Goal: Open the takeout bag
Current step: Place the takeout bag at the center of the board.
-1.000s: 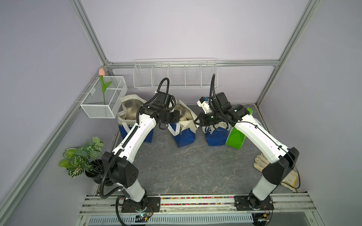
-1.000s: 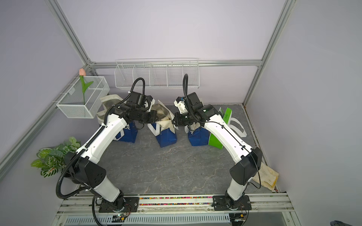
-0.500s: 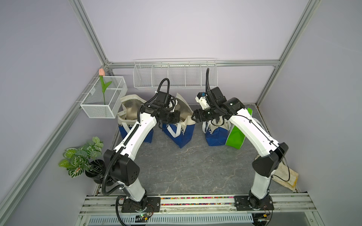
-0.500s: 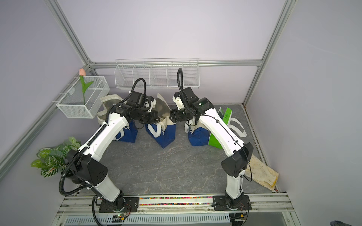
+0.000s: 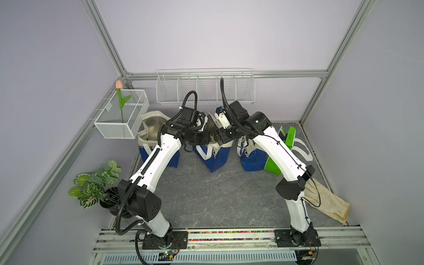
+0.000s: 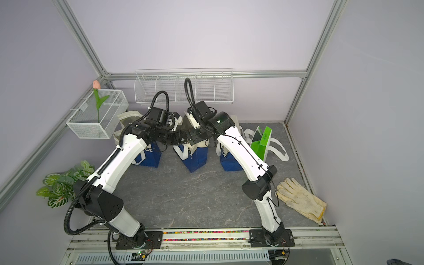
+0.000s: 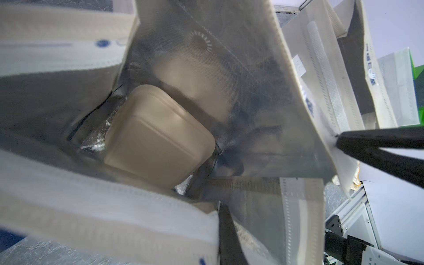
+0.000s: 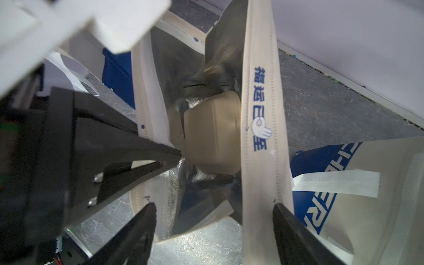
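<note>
**Room:** lilac walls (image 5: 206, 34) at 9, 12 and 3, set in a metal frame (image 5: 105, 39). A rail (image 5: 229, 236) closes the 6 side.

**Floor** (image 5: 218, 199)**:** grey marbled slab. There is open room from the centre to 6, between the arm bases. Goods crowd the band from 10 to 2.

**Left arm** (image 5: 160, 158)**, right arm** (image 5: 280, 153)**:** both arch from the rail and meet over 12.

**Shelf** (image 5: 205, 91)**:** wire, on the 12 wall.

**Basket** (image 5: 114, 130)**:** wire, on the 9 wall toward 10.

**Middle bag** (image 5: 218, 158)**:** the task item, blue and white. It stands at 12 under both wrists, mouth spread.

**Left bag** (image 5: 143, 146)**:** at 10.

**Right bag** (image 5: 251, 160)**:** at 1.

**Green bag** (image 5: 273, 164)**:** at 2, just beside the right bag, with its handles near the 3 wall.

**Plant** (image 5: 91, 185)**:** at 9, at the wall.

**Glove** (image 5: 325, 202)**:** at 4, along the 3 edge.

**Box** (image 7: 158, 135)**:** beige, lidded, low inside the middle bag.

**Left gripper** (image 8: 176, 152)**:** clamped tight on the middle bag's rim.

**Right gripper** (image 8: 213, 206)**:** jaws wide. The opposite rim strip stands between them, against one finger and not pinched.

**Tulip** (image 5: 118, 84)**:** upright in the basket.
</note>
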